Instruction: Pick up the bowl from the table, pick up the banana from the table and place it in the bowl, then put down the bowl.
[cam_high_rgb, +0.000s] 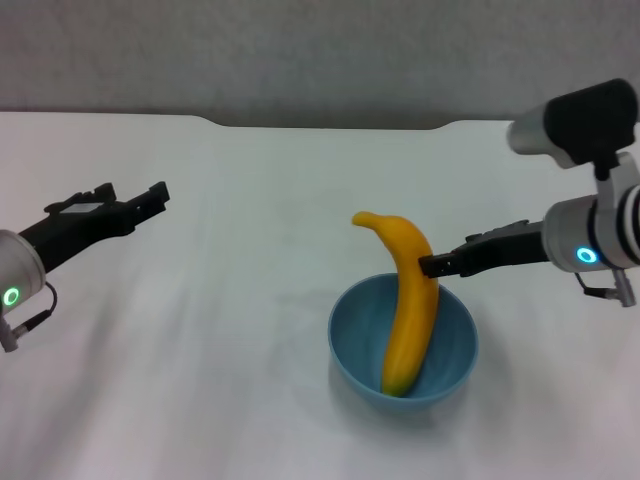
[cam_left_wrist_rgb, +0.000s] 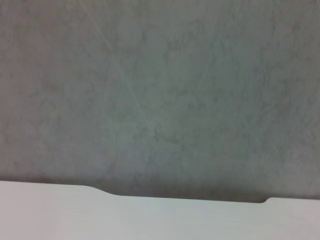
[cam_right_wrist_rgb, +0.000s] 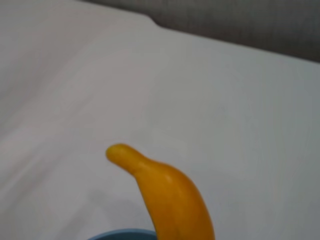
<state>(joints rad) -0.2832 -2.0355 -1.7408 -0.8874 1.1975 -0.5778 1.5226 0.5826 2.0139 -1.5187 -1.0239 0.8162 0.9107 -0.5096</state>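
While in bowl (cam_high_rgb: 360, 340), banana (cam_high_rgb: 410, 310) touches right claw (cam_high_rgb: 428, 266).

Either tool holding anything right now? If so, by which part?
The right tool is at the banana, at its upper middle; the lower end sits in the bowl. Whether it actually grips cannot be told. The left tool holds nothing.

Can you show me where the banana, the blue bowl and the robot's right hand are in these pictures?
banana (cam_high_rgb: 410, 300): head view, middle of its yellow body, leaning in the bowl.
bowl (cam_high_rgb: 455, 345): head view, blue inner wall right of the banana.
right gripper (cam_high_rgb: 432, 266): head view, black fingertips at the banana's side.
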